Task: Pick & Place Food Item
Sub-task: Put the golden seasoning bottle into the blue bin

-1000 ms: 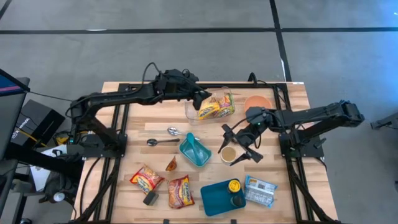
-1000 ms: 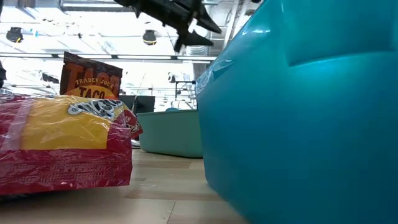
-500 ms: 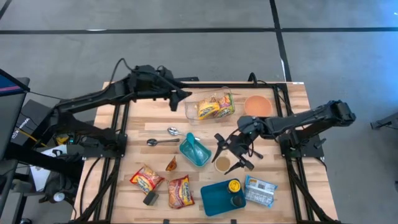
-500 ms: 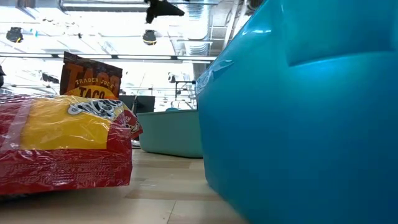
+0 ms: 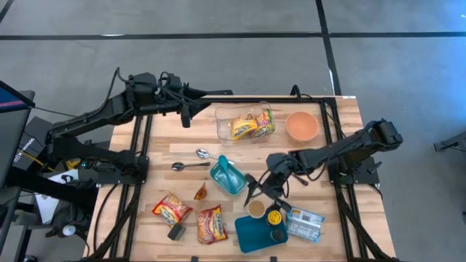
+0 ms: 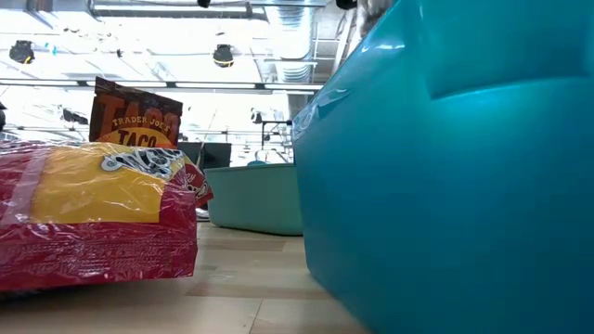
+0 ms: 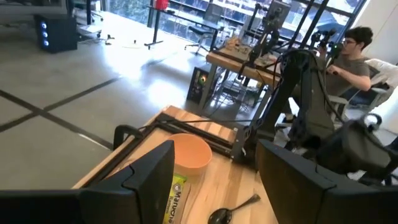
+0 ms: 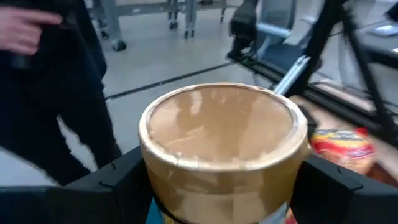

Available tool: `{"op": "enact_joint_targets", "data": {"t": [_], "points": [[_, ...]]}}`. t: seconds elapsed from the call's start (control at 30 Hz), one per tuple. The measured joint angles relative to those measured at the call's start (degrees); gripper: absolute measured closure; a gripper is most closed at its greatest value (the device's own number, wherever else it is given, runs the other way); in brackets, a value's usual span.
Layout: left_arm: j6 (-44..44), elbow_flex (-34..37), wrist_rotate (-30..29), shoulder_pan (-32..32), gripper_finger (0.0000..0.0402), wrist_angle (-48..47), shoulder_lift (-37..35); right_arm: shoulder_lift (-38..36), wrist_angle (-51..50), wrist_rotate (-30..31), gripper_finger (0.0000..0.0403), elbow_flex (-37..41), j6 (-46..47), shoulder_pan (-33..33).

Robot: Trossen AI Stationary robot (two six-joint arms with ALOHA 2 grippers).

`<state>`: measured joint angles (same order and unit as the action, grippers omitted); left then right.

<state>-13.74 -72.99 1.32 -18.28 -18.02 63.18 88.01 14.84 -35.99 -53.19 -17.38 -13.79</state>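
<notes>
A round can [image 5: 256, 209] with a tan lid and gold rim sits between the fingers of my right gripper [image 5: 256, 204], over the far edge of the teal tray [image 5: 251, 234]. The right wrist view shows the can [image 8: 221, 134] close up. The can does not touch the tray. My left gripper [image 5: 186, 110] hangs open and empty above the table's far left part, left of the clear container [image 5: 244, 124] that holds noodle packets. In the left wrist view, nothing is between my left gripper's [image 7: 217, 186] fingers. My right gripper pinches the can by its round side wall [image 8: 149, 171], just below the rim, one finger [image 8: 121, 180] on each side. The fingers come nearly level, slanting a little down, from the table's right. The can's lid faces up.
The tray holds a yellow-lidded jar [image 5: 274, 217] and a dark one [image 5: 279, 234]. Around it lie a blue-white packet [image 5: 304, 223], a teal container [image 5: 228, 176], two spoons [image 5: 191, 166], noodle packets [image 5: 211, 224] and an orange bowl [image 5: 301, 125].
My right gripper has carried the can toward the table's near edge and lower, from beside the teal container to the tray's far edge. My left gripper has drawn back from the clear container toward the table's far left corner and risen, leaving the noodle packets in the container.
</notes>
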Motion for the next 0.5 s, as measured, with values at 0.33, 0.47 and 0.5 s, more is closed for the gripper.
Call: {"op": "enact_joint_targets", "data": {"t": [0.33, 0.47, 0.5], "points": [[0.0, 0.0, 0.0, 0.0, 0.018, 0.0, -0.2, 6.0, 1.5, -1.9, 0.0112, -2.3, -0.7, -2.3], [0.0, 0.0, 0.0, 0.0, 0.018, 0.0, -0.2, 7.5, 2.1, -3.3, 0.0112, -3.2, -0.7, -2.7], [0.0, 0.0, 0.0, 0.0, 0.018, 0.0, -0.2, 7.8, 1.6, -3.5, 0.0112, -3.1, -0.7, -2.8]]}}
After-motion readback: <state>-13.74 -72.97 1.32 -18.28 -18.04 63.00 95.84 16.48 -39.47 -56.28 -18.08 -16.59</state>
